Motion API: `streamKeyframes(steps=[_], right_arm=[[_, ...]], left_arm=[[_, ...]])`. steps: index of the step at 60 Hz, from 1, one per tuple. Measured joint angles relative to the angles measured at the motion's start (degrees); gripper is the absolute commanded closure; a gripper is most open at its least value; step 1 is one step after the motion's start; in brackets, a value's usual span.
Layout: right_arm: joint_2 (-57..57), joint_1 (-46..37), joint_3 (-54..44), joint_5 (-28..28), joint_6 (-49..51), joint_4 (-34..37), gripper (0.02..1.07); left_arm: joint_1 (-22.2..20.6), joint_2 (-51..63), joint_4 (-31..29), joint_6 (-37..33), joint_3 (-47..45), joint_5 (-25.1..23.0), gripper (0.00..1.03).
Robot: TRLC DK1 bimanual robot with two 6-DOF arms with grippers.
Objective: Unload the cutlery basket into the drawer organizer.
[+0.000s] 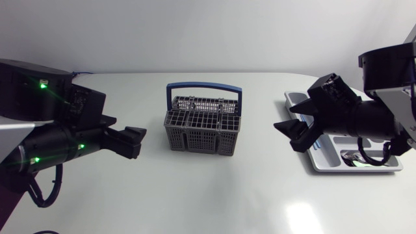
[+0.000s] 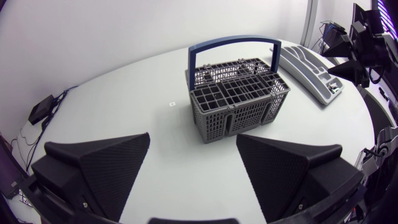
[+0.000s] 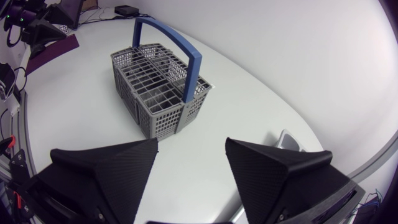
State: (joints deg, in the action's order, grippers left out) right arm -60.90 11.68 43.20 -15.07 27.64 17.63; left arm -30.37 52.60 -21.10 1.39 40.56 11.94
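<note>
**Mia:** Where is the basket (image 1: 201,127)?

**Ben:** It sits on the white table (image 1: 214,195), between the two claws. It is grey, and its blue handle (image 1: 205,85) stands up over it.

**Mia:** What about the left claw (image 1: 134,140)?

**Ben:** It is wide open and holds nothing. The basket is ahead of it, well apart. From that claw's own camera, the basket (image 2: 239,102) shows ahead of the gap between the two black fingers (image 2: 99,165).

**Mia:** And the right claw (image 1: 294,135)?

**Ben:** That one is open too, with nothing in it. The basket (image 3: 158,87) is ahead of this claw as well, and they do not touch.

**Mia:** Where is the drawer tray (image 1: 328,168)?

**Ben:** It lies flat on the table, under and behind the right claw. The arm hides part of it. Seen from the left claw, the drawer tray (image 2: 308,68) is past the basket, near the right claw (image 2: 351,68).

**Mia:** Is anything in the drawer tray?

**Ben:** A shiny thing (image 1: 354,156) lies in one slot, close to the arm. I cannot tell what it is.

**Mia:** Is anything in the basket?

**Ben:** I cannot tell. The grid on top hides the inside.
</note>
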Motion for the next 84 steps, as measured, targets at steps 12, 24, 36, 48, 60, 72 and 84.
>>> streamKeyframes(steps=[12,24,36,48,60,72,84], right_arm=[[2.9,-2.1,-2.1,3.5,1.2,0.9,0.06],[5.4,-3.0,-5.3,7.6,2.1,0.2,0.06],[8.9,-7.9,-8.7,10.5,2.4,-3.0,0.06],[13.5,-11.2,-13.5,15.6,2.0,-10.0,0.07],[20.9,-13.8,-17.6,17.1,-1.6,-10.8,0.07],[23.9,-14.4,-19.6,18.4,-2.2,-13.0,0.07],[26.0,-15.2,-22.1,19.4,-2.1,-14.4,0.07]], left_arm=[[2.2,-2.6,0.0,-1.6,-2.7,0.0,0.06],[4.3,-5.5,0.0,-3.4,-4.4,0.2,0.06],[6.7,-8.5,0.6,-5.4,-7.5,0.1,0.06],[9.0,-12.0,1.9,-6.5,-9.9,0.2,0.06],[11.2,-16.1,3.3,-7.7,-13.2,0.2,0.06],[14.0,-19.9,5.5,-9.2,-15.6,0.2,0.06],[16.5,-23.3,7.7,-10.5,-18.3,0.1,0.06]])
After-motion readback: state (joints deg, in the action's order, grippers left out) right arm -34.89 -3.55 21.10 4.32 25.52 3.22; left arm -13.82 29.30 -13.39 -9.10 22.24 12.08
